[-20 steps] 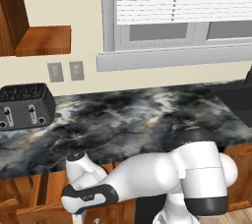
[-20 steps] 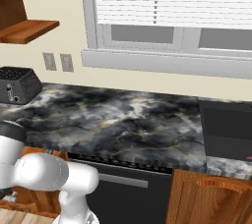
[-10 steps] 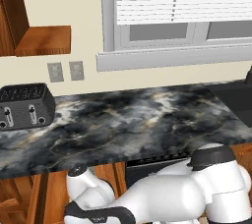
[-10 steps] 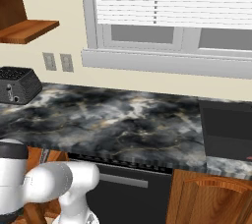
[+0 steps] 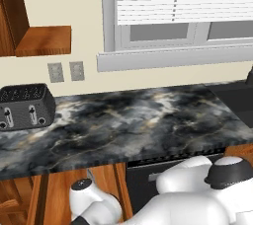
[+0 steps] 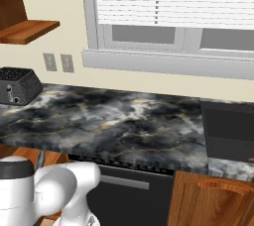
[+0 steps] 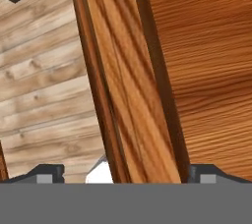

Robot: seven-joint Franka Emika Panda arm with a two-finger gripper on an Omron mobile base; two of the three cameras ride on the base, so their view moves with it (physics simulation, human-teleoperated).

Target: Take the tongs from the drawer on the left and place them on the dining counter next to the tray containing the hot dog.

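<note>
My gripper is open, its two dark fingertips set wide apart at the bottom of the hand view. Between them runs a slanted reddish-brown wooden frame strip, seen very close, with a flat wood panel to its right. I cannot tell whether this wood belongs to the drawer. The white arm bends low in front of the cabinets under the marbled top. The tongs show as a thin grey piece in the open drawer. The dining counter and the tray with the hot dog are out of view.
A black toaster stands at the left of the marbled counter under the window. Below it are wood cabinet fronts and a dark appliance front. A dark sink lies at right. Pale plank floor shows beside the frame.
The arm has sunk lower in both base views, its elbow and hand dropping below the counter's front edge. The gripper has stayed open.
</note>
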